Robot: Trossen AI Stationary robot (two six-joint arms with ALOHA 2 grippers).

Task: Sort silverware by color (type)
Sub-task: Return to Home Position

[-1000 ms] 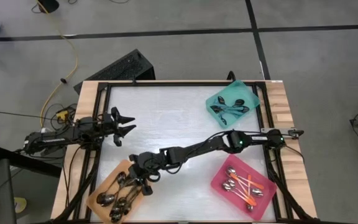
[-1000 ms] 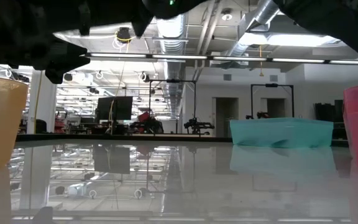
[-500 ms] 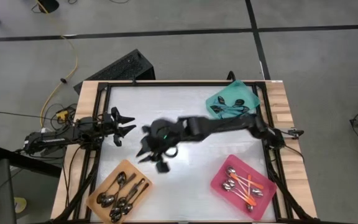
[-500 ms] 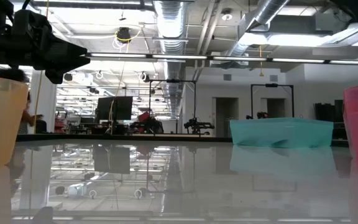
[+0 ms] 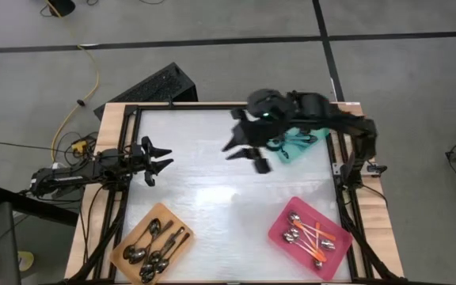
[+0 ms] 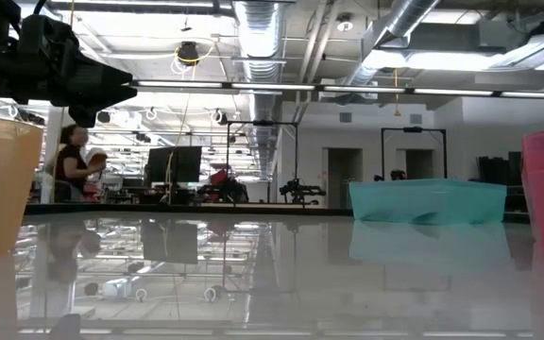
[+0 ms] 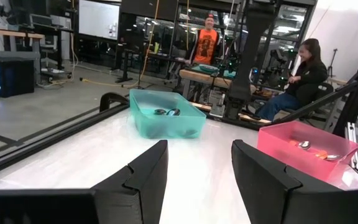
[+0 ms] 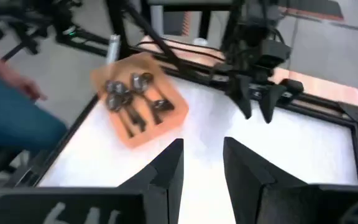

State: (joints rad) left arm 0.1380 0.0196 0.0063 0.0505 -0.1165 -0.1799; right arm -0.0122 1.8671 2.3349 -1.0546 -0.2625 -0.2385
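Observation:
The silverware lies sorted in three trays. Dark-handled spoons (image 5: 155,241) lie in the orange tray (image 5: 133,236) at the near left. Orange-handled spoons (image 5: 311,236) lie in the pink tray (image 5: 283,237) at the near right. Other spoons (image 7: 166,112) lie in the teal tray (image 5: 301,119) at the far right, partly under my right arm. My right gripper (image 5: 245,154) is open and empty, raised above the table just left of the teal tray. My left gripper (image 5: 163,161) is open and empty over the table's left side.
A black frame (image 5: 133,142) runs around the white table top. Bare white surface (image 5: 212,198) lies between the three trays. In the left wrist view people (image 7: 303,68) are beyond the far edge; a person (image 6: 72,162) shows far behind in the low view.
My right gripper has risen from the orange tray at the near left and swung across the table toward the far right. It now hangs beside the teal tray. The spoons in the orange tray stay where they were.

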